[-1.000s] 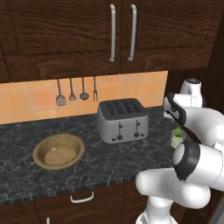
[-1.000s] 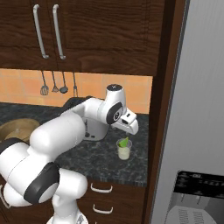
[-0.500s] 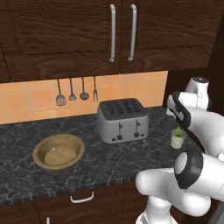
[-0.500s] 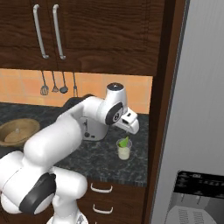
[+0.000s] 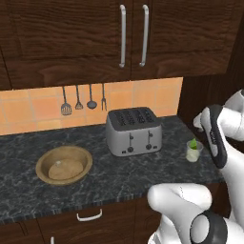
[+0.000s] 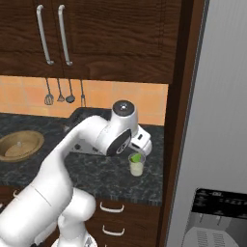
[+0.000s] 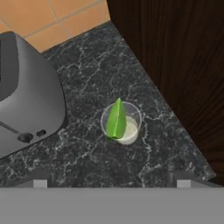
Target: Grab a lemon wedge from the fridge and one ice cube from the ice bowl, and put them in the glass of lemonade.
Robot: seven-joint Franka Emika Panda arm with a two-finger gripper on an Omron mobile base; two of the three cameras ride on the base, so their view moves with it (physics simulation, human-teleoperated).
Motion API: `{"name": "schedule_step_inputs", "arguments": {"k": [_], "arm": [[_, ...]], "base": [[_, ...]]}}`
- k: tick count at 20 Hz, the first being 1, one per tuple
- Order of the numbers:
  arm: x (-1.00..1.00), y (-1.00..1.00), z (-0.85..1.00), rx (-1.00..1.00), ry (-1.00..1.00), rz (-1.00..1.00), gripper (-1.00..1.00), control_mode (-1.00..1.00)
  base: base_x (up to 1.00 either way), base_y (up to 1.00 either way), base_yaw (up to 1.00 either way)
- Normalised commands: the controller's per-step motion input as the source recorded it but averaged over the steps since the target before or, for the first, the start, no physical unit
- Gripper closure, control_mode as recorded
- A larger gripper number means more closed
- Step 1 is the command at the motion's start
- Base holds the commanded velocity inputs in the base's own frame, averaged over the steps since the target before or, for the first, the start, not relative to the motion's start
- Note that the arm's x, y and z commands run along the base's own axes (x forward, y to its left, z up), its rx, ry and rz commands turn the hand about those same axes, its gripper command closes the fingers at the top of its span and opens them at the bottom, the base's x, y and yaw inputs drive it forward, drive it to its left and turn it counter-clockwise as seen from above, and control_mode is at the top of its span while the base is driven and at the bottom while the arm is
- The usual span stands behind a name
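Observation:
The glass of lemonade (image 7: 121, 123) stands on the dark counter next to the brown side panel, and the green-yellow lemon wedge (image 7: 116, 119) stands in it, tip up. My gripper (image 7: 111, 182) hangs above the glass, open, its fingertips (image 7: 40, 182) wide apart with nothing between them. From the right base view the hand (image 6: 143, 144) sits just over the glass (image 6: 136, 166) and the wedge (image 6: 136, 157). At the counter's left end the wooden ice bowl (image 5: 47, 172) holds a pale ice cube (image 5: 60, 164). The grey fridge (image 6: 222, 120) rises at the right.
A silver toaster (image 5: 133, 131) stands between the bowl and the glass (image 5: 193, 152). Utensils (image 5: 78, 101) hang on the orange tile wall. Dark cupboards with long handles (image 5: 123, 34) hang above the counter. A brown panel (image 6: 176, 96) separates the counter from the fridge.
My hand has stayed over the glass while the arm's elbow has shifted. The lemon wedge rests in the glass throughout.

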Motion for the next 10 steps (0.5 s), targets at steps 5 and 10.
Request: {"name": "schedule_step_inputs", "arguments": {"k": [5, 10], "arm": [[-0.51, 0.43, 0.72, 0.01, -0.04, 0.00, -1.00, -1.00], [-0.33, 0.43, 0.67, 0.00, 0.00, 0.00, -1.00, -1.00]], "base": [[0.00, 0.00, 0.00], [0.00, 0.00, 0.00]]}}
